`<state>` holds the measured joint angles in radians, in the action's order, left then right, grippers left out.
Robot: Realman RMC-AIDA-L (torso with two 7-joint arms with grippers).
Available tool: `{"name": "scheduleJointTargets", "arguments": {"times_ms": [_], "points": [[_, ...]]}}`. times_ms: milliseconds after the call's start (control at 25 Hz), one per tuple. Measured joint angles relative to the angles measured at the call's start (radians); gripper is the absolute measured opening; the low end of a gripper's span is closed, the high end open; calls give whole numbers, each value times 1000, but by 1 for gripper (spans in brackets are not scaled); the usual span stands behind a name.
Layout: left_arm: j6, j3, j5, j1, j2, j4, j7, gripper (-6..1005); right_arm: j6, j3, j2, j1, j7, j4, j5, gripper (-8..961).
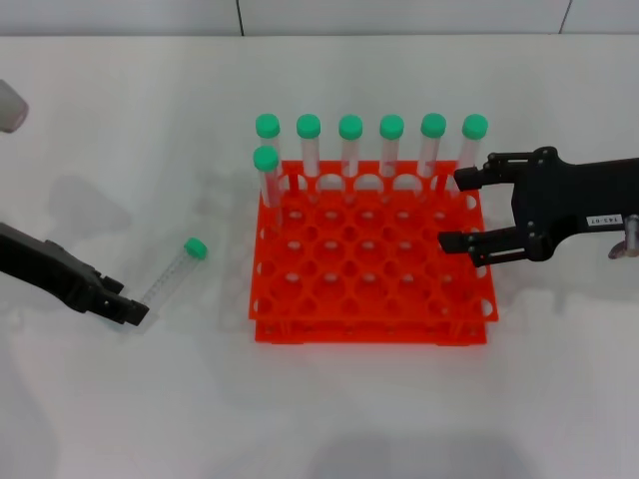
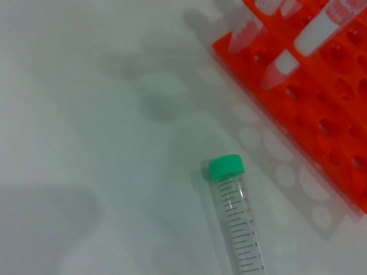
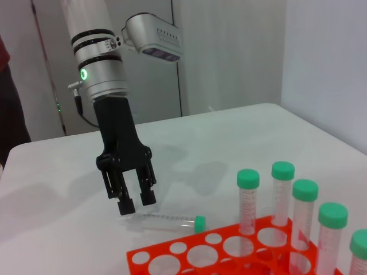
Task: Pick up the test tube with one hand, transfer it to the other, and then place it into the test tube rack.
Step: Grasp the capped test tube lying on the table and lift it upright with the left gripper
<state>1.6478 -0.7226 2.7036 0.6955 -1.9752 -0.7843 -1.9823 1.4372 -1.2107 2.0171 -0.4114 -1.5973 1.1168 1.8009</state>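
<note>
Orange-red plastic, the two-tier rack (image 1: pixel 371 269) sits mid-desk (image 1: pixel 150 399), its grid of round holes mostly unfilled. Seven green-capped tubes (image 1: pixel 350 150) stand upright in it: six along the far row and one in the next row at the rack's left end. Left of the rack, apart from it, the loose tube (image 1: pixel 172 275) lies flat on the white desk, green screw cap toward the rack's far-left corner, tapered tip toward the left gripper (image 1: pixel 133 311). Printed graduation marks run down its clear wall, the numerals too small to read. The left gripper, black and unlabelled on a silver wrist with a green light, hangs just at the tube's tip with its fingers partly open, gripping nothing. The right gripper (image 1: pixel 455 210), black with a small white label whose print cannot be read, hovers at the rack's right edge, fingers spread wide and empty. Bare desk surrounds the rack.
</note>
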Motion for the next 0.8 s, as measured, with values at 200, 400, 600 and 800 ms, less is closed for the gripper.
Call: {"name": "scheduleJointTargets", "arguments": {"times_ms": [200,400,600,800], "points": [[2,-1,41,24,-6,1,-11,589,0,1,0,-1,10,-2,0,796],[3,-3,57,41,-8,1,-18,588,0,1,0,-1,19,-5,-4,796],[0,-11,57,47,-17,0,-19,587,0,1,-2,2,36,-19,-31,796],[-2,-24,56,51,-23,1,-20,586,0,2,-3,4,46,-25,-35,796]]}}
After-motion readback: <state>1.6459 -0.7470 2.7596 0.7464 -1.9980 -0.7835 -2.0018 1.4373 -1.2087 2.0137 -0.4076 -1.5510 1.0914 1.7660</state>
